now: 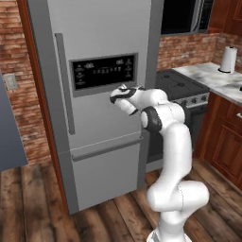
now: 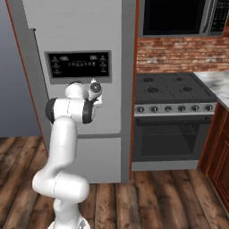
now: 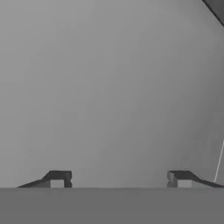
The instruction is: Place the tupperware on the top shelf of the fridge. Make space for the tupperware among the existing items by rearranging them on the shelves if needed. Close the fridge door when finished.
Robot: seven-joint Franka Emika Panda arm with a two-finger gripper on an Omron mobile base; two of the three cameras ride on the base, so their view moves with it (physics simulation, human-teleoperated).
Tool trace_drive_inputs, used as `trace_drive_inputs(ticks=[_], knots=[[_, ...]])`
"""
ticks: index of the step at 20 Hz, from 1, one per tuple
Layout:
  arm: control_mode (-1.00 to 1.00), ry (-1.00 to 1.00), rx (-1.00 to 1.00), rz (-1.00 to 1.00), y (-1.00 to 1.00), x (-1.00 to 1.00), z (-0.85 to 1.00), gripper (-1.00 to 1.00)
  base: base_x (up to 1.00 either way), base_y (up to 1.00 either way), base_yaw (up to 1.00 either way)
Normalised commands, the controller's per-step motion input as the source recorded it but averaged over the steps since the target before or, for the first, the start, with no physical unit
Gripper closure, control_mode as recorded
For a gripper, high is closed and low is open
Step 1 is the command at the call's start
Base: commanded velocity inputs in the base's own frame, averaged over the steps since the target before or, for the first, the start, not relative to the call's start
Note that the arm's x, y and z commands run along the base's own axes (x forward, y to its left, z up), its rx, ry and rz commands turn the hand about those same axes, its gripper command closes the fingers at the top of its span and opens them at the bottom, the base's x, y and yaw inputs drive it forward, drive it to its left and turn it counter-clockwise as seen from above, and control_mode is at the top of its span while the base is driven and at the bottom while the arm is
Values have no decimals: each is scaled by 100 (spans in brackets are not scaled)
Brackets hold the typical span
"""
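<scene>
So you've got the fridge door (image 1: pixel 101 108) fully shut, flush with the cabinet, its black display panel (image 1: pixel 104 71) across the upper middle and the long vertical handle (image 1: pixel 65 85) running down near its left edge. Your gripper (image 3: pixel 118 179) is pointed square at the door's grey face, just below that panel and over toward the door's right edge; in the hand view the two dark fingertips (image 3: pixel 57 179) sit well apart with nothing but plain grey door between them, so the jaws are spread wide and holding nothing. Whether the tips actually touch the door, you can't tell from these angles. In the left base view the white arm (image 1: pixel 172 156) rises from the wooden floor (image 1: pixel 28 203) in front of the fridge and bends its wrist in toward the door. Below the door the bottom drawer front (image 1: pixel 106 177) is closed too. Right of the fridge you've got the stove (image 2: pixel 172 116) with its oven, a dark microwave (image 2: pixel 176 18) above it, and a paper towel roll (image 1: pixel 228 59) on the marble counter (image 1: pixel 217 80) at the far right.
</scene>
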Motion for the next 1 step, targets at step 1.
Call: trace_drive_inputs(ticks=[1], knots=[[-100, 21, 10, 6, 4, 74, 0, -100, 0, 0, 0]])
